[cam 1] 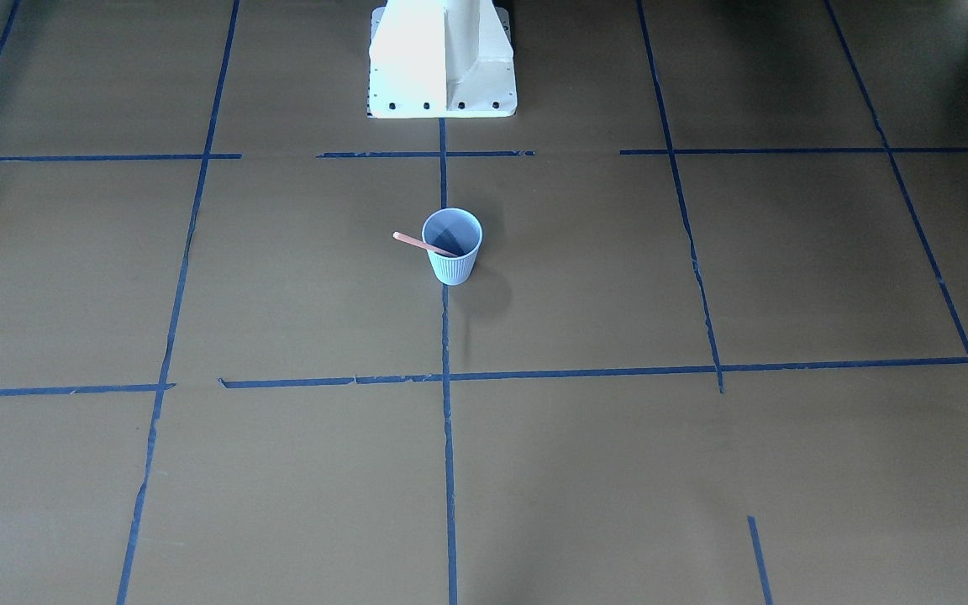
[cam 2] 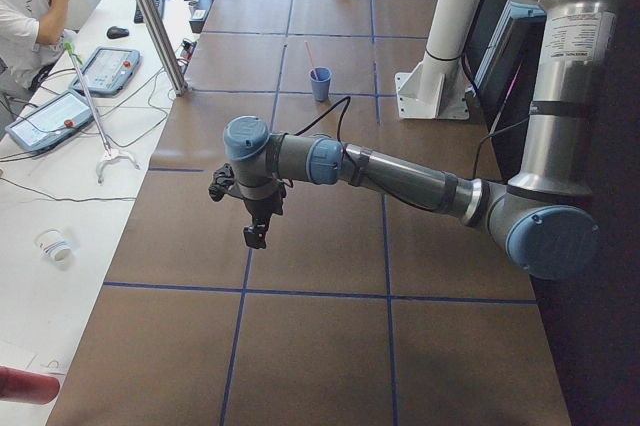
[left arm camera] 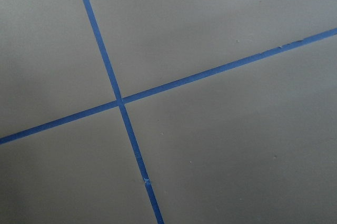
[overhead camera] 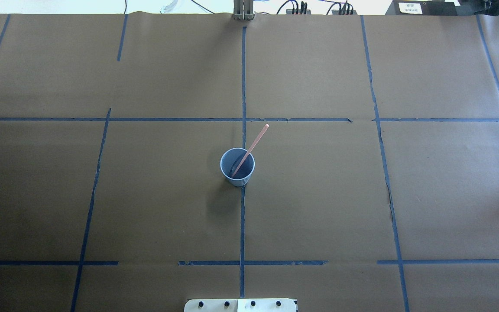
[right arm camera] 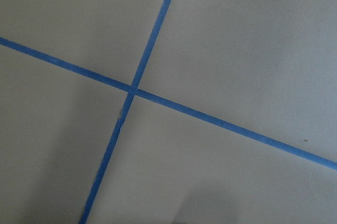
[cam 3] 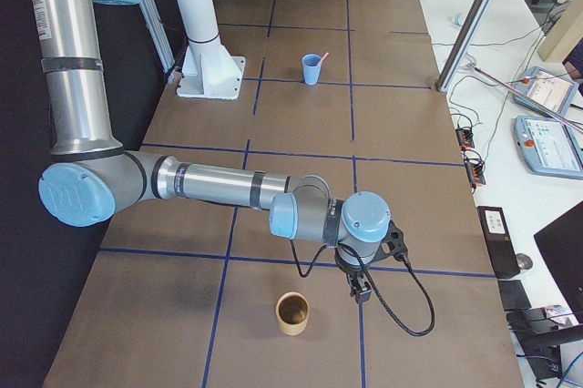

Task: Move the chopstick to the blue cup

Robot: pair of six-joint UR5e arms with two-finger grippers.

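The blue cup (cam 1: pixel 453 265) stands upright near the table's middle, on a blue tape line. It also shows in the overhead view (overhead camera: pixel 238 181) and small in both side views (cam 2: pixel 320 86) (cam 3: pixel 311 71). One pinkish-tan chopstick (cam 1: pixel 415 243) (overhead camera: pixel 258 138) stands tilted inside it, leaning on the rim with its rounded end sticking out. My left gripper (cam 2: pixel 256 236) hangs over the table's left end, far from the cup. My right gripper (cam 3: pixel 362 294) hangs over the right end. Each shows only in a side view, so I cannot tell whether it is open or shut. Both wrist views show only tape crossings.
A brown paper cup (cam 3: pixel 292 313) stands on the table just beside my right gripper. The white robot pedestal (cam 1: pixel 442 59) stands behind the blue cup. A person (cam 2: pixel 25 6) sits at a side desk with tablets (cam 2: pixel 50 118) beyond the table's far edge.
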